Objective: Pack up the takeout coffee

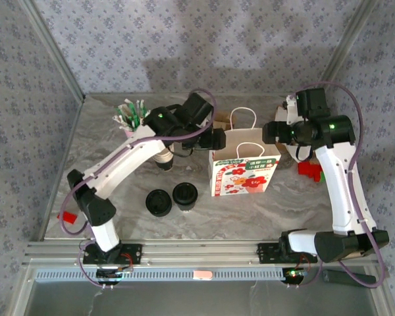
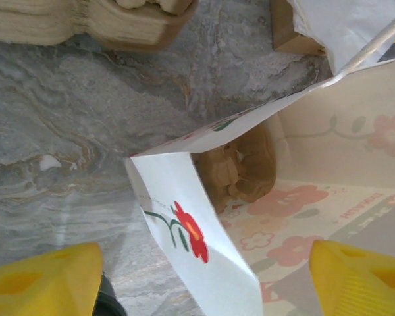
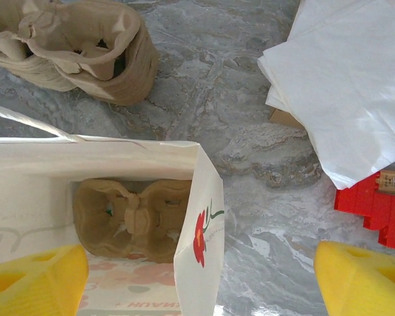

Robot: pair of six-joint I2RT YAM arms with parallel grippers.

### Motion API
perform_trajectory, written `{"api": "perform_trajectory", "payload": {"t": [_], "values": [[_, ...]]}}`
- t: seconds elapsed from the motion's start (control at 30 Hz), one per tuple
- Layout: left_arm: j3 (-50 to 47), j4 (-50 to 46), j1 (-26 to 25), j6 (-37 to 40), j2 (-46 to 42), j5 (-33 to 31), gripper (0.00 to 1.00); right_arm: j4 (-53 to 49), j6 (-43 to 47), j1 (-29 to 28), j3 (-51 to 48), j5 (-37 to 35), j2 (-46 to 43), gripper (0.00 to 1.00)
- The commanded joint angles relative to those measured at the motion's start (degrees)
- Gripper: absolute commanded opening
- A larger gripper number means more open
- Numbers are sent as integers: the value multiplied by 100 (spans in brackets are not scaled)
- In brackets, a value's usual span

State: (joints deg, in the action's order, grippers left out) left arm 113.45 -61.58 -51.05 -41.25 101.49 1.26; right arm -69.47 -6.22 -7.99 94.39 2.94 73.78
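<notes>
Looking from above, you find the takeout coffee (image 1: 185, 195) standing on the marble table (image 1: 105, 141), left of the paper bag (image 1: 245, 168) and toward the near edge. It is outside the bag, and no gripper touches it. Just beside it on the left lies a low pile of black lids (image 1: 158, 203). A stack of white cups (image 1: 163, 158) stands upright under the left arm.

Your left gripper (image 2: 201, 283) hangs over the left end of the bag. Its yellow fingers (image 2: 43, 280) are released and wide apart, one outside the bag and one over the inside, with the flowered side wall between them and nothing grasped.

Your right gripper (image 3: 197, 283) hangs over the right end of the bag in the same way, fingers spread, one on each side of the wall, holding nothing.

Inside the bag a brown cup carrier (image 3: 131, 220) lies on the bottom. More carriers (image 3: 72, 46) are stacked on the table behind the bag. White napkins (image 3: 342, 79) and red blocks (image 3: 378, 207) lie on the right.
</notes>
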Motion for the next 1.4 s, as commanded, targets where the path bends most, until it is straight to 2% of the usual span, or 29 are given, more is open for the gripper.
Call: {"api": "perform_trajectory", "payload": {"t": [0.0,0.1,0.17,0.27,0.37,0.43,0.73,1.03,1.07,1.1,1.17,1.23,1.27,1.37], "values": [[281,-336,-105,12,177,-147,68,134,-28,69,-42,118,-136,91],[733,-552,-180,182,416,-258,49,217,-63,101,-87,180,-153,91],[1458,-1006,-243,423,701,-493,25,238,-80,113,-83,183,-158,91],[2817,-1888,-339,780,1214,-966,1,280,-107,135,-96,171,-185,90],[3891,-2503,-405,958,1625,-1243,0,335,-143,157,-109,112,-260,91],[4144,-2533,-426,988,1683,-1215,0,372,-160,188,-131,77,-309,91],[3788,-1779,-441,1091,1564,-491,0,451,-187,346,-158,99,-399,91],[3908,-1453,-426,1163,1452,-286,0,503,-204,438,-201,185,-408,91],[3836,-1477,-403,1155,1460,-285,2,505,-204,449,-193,189,-412,91],[3722,-1479,-381,1155,1453,-286,13,503,-213,456,-193,202,-406,91],[3412,-1460,-330,1163,1394,-386,44,491,-213,457,-176,202,-417,91],[3147,-1339,-275,1190,1279,-483,67,487,-207,472,-167,199,-441,91],[3028,-1278,-245,1190,1203,-581,76,472,-207,480,-159,211,-451,91],[2843,-1143,-129,1206,965,-812,91,450,-199,496,-140,251,-470,92]]}}
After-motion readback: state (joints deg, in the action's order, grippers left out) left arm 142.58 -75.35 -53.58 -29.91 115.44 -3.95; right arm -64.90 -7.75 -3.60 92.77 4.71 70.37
